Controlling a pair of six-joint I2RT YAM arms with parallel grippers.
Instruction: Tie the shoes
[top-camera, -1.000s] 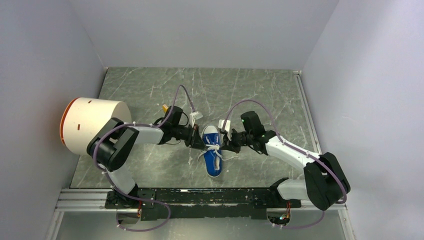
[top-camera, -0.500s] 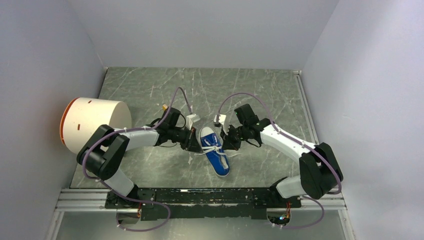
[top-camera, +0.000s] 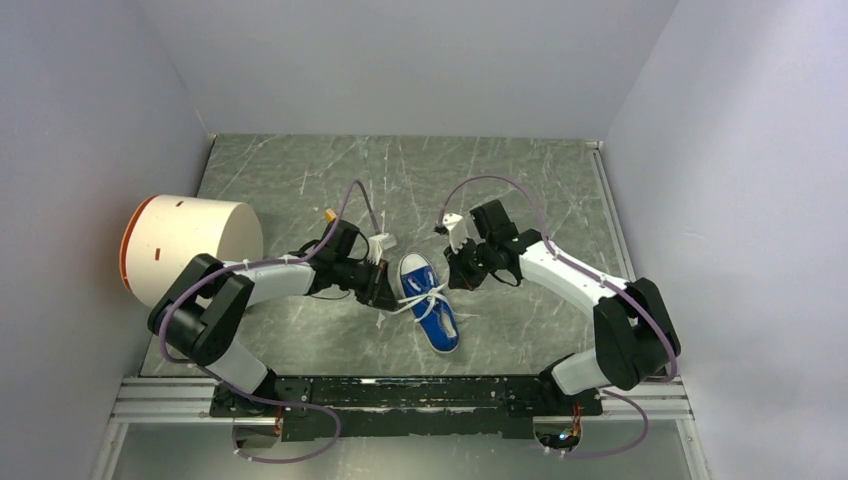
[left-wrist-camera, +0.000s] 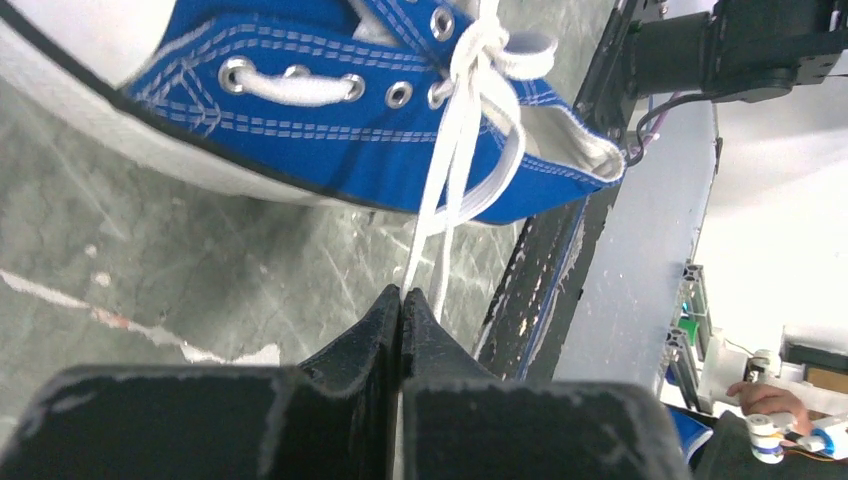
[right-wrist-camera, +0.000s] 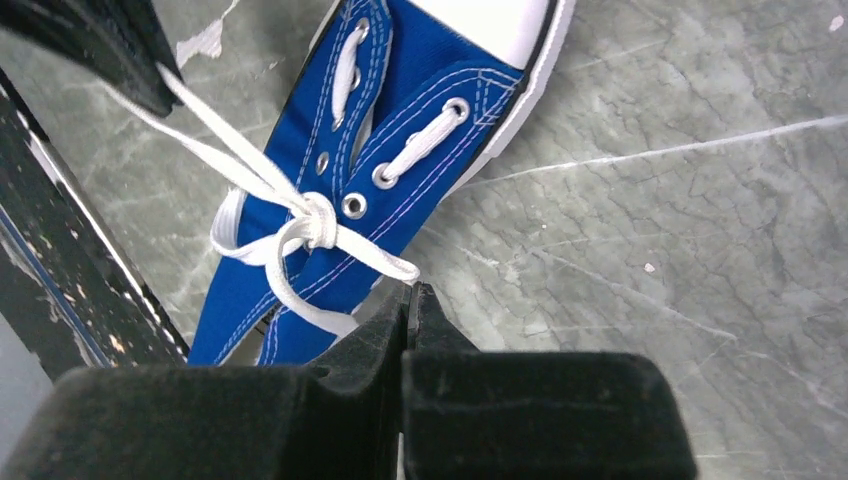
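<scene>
The blue sneaker (top-camera: 432, 305) lies on the table between my arms, white toe cap pointing away and heel angled to the near right. Its white laces (top-camera: 420, 297) are drawn into a knot (right-wrist-camera: 318, 222) over the tongue. My left gripper (top-camera: 387, 297) is shut on two lace strands (left-wrist-camera: 440, 210) that run taut from the knot (left-wrist-camera: 482, 48) to its tips (left-wrist-camera: 402, 292). My right gripper (top-camera: 453, 280) is shut on the end of a lace loop (right-wrist-camera: 385, 262) at its tips (right-wrist-camera: 412, 288), on the shoe's (right-wrist-camera: 330, 130) right side.
A large white cylinder with an orange end (top-camera: 185, 245) lies at the left of the table. A small yellow block (top-camera: 330, 213) sits behind my left arm. The black rail of the arm mount (top-camera: 420, 395) runs along the near edge.
The shoe's heel has swung to the right. My right gripper has moved back and away from the shoe, and my left gripper has drawn left, stretching the laces out from the knot.
</scene>
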